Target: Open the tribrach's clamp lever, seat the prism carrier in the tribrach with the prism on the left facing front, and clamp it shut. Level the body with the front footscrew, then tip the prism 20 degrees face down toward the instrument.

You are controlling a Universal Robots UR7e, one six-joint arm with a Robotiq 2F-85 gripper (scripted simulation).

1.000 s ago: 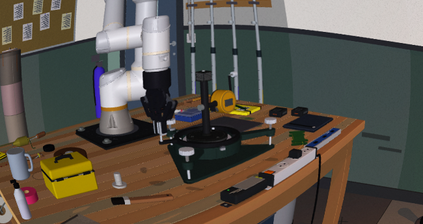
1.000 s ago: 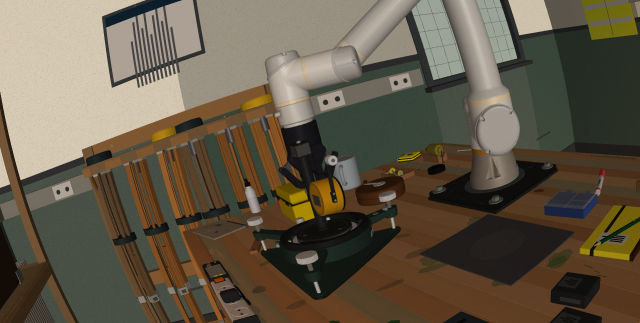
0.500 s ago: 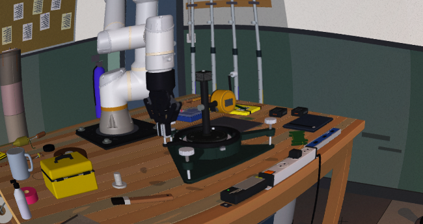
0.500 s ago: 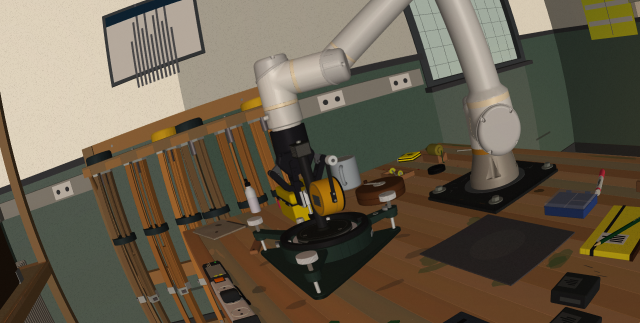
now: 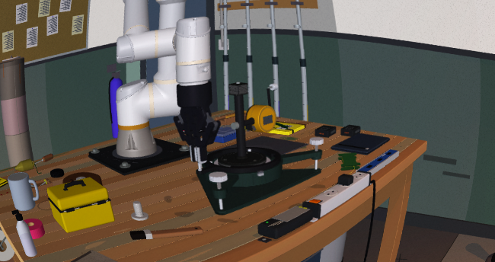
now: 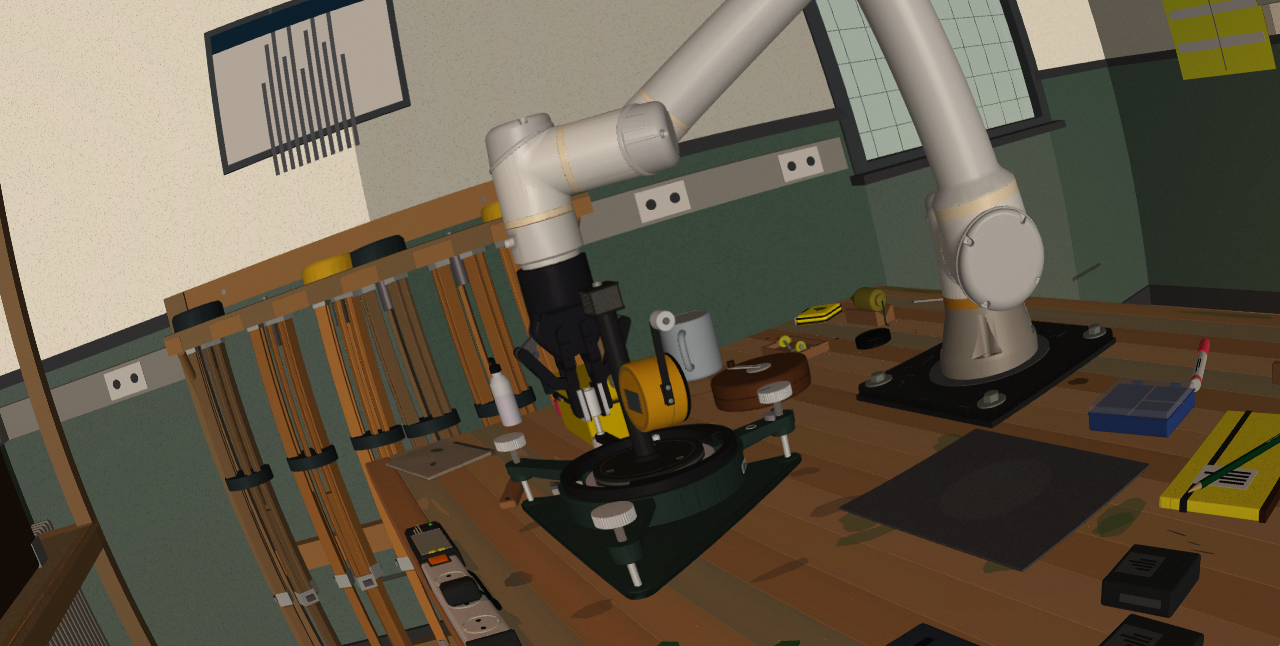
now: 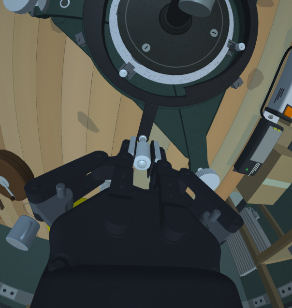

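Note:
The prism carrier's black post (image 5: pixel 240 124) stands upright in the middle of the dark green tribrach (image 5: pixel 249 166) (image 6: pixel 658 477), with the yellow prism (image 5: pixel 261 118) (image 6: pixel 653 392) mounted on its side. The tribrach sits on its triangular base plate at the centre of the bench, with three white-capped footscrews; the front one (image 5: pixel 218 178) is nearest the bench edge. A flat black clamp lever (image 7: pixel 147 120) runs out from the tribrach's ring and ends in a white knob (image 7: pixel 142 156). My gripper (image 5: pixel 198 159) (image 6: pixel 593 410) (image 7: pixel 143 155) points down at the ring's left side and is closed around that lever knob.
The carrier post and prism rise just right of my wrist. A yellow case (image 5: pixel 80 203), a white bolt (image 5: pixel 139 211) and a brush (image 5: pixel 165 233) lie on the left front of the bench. A power strip (image 5: pixel 337 192) and a black charger (image 5: pixel 283 222) line the front edge.

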